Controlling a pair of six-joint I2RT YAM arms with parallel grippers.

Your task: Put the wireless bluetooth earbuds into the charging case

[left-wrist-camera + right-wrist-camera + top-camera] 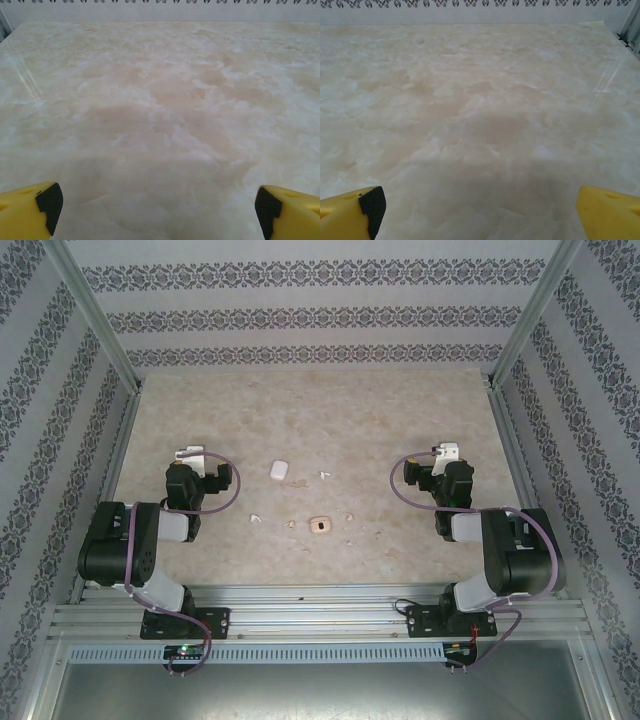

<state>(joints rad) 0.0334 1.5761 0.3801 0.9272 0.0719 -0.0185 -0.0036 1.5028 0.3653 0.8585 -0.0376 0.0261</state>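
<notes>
Charging case [278, 469]: small, glossy white, rounded, lid position unreadable, lying on the marbled table [400, 410] between the two arms. One tiny white earbud [324, 475] lies near its right side, apart. Left gripper [157, 207] and right gripper [477, 207]: fingers spread wide over the tabletop.

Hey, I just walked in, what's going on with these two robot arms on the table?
Nothing is being handled yet. Both arms sit folded near their bases, the left gripper and right gripper open and empty above the table. The white charging case lies untouched between them, with tiny white bits that look like the earbuds scattered around it and a tan piece nearer the arms.
</notes>
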